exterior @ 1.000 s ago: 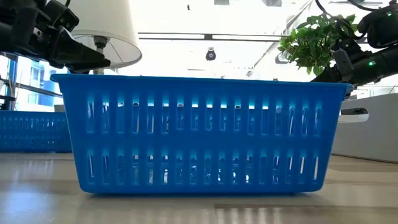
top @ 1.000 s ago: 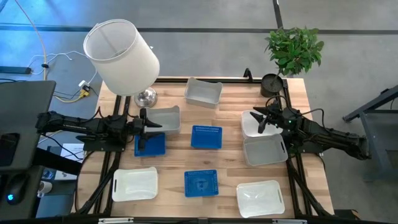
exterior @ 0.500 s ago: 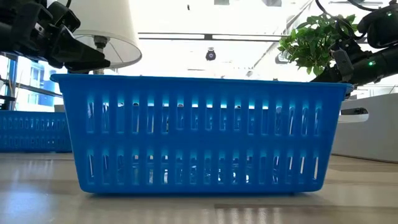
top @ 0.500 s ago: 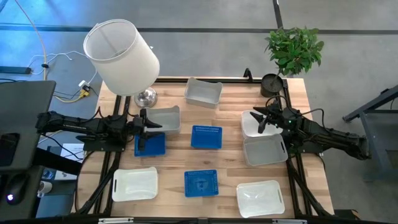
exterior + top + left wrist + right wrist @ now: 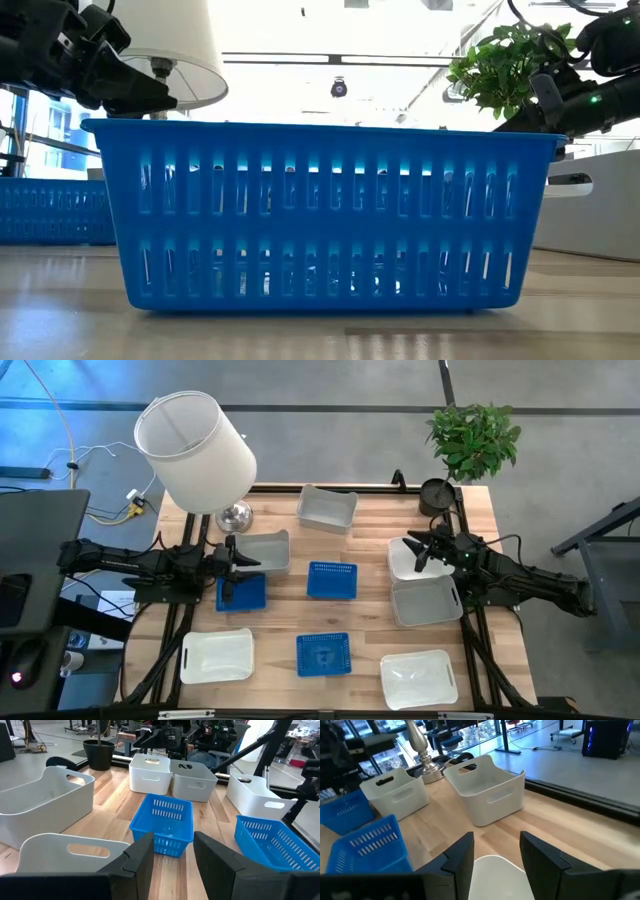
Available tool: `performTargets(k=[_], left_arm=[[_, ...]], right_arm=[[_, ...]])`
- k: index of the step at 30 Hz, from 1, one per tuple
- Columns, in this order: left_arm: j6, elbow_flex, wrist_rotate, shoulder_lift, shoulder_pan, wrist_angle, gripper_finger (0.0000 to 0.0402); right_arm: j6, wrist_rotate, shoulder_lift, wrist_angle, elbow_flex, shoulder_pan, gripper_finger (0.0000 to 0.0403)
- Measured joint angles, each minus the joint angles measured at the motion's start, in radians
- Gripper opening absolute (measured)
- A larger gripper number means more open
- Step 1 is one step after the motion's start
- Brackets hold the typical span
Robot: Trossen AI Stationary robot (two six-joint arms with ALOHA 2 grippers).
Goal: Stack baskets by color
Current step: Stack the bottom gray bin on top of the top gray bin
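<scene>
nothing has shifted since the earlier frames: both arms hold their hover. left gripper [image 5: 236, 558], fingers apart and grasping nothing, hangs between a grey basket [image 5: 262, 552] and a blue basket [image 5: 241, 591]. right gripper [image 5: 419, 547], likewise parted and empty, sits above a white basket [image 5: 402, 563] beside another grey basket [image 5: 427, 603]; a third blue basket [image 5: 332, 580] lies mid-table.

Overhead illumination is even and bright; the tabletop [image 5: 370, 615] shows only soft, short shadows beside each basket. In the low view, strong backlight from the ceiling and windows overexposes the background and shines through the slots of the nearest blue basket [image 5: 325, 215], which stays sharp. The near tabletop surface there is blurred. Both wrist views render their own dark fingers [image 5: 142, 862] out of focus, with distant room detail soft.
</scene>
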State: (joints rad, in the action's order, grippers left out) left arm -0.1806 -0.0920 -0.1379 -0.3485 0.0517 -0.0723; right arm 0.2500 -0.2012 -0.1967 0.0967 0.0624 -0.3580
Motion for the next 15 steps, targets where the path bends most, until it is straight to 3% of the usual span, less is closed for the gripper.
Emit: performTargets(k=[8, 15], left_arm=[[0.000, 0.000, 0.000, 0.000, 0.000, 0.000, 0.0129], [-0.001, 0.000, 0.000, 0.000, 0.000, 0.000, 0.0129]], right_arm=[[0.047, 0.064, 0.000, -0.005, 0.000, 0.000, 0.0147], [0.081, 0.267, 0.000, -0.004, 0.041, 0.001, 0.0147]])
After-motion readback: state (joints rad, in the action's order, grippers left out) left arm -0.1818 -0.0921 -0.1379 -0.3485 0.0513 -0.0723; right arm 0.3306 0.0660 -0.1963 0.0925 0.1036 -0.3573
